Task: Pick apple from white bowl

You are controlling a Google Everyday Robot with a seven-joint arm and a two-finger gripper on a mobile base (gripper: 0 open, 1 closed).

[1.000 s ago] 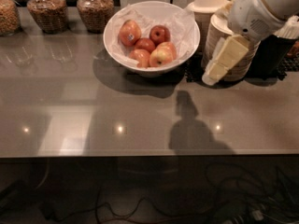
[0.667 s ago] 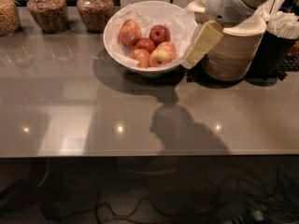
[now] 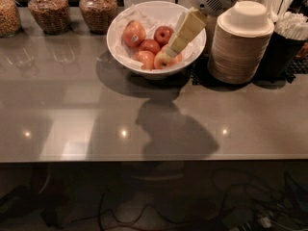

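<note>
The white bowl (image 3: 120, 30) with crinkled paper lining stands at the back middle of the grey counter. Several apples lie in it. The apple (image 3: 134, 33), orange-red and the largest, with a small dark sticker, lies at the bowl's left. Smaller dark-red apples (image 3: 163, 34) lie beside it. A yellow-red apple (image 3: 162, 60) lies at the front right. My gripper (image 3: 172, 51) reaches down from the upper right over the bowl's right half. Its cream fingertips are just above the yellow-red apple, well right of the stickered apple.
A stack of tan paper bowls (image 3: 239, 47) stands right of the white bowl, close to my arm. A black holder of white utensils (image 3: 284, 37) is further right. Glass jars (image 3: 48, 8) line the back left. The counter's front edge (image 3: 154, 160) runs across, with cables below.
My gripper has swung left from in front of the paper bowl stack to over the right side of the white bowl. The apples have not moved.
</note>
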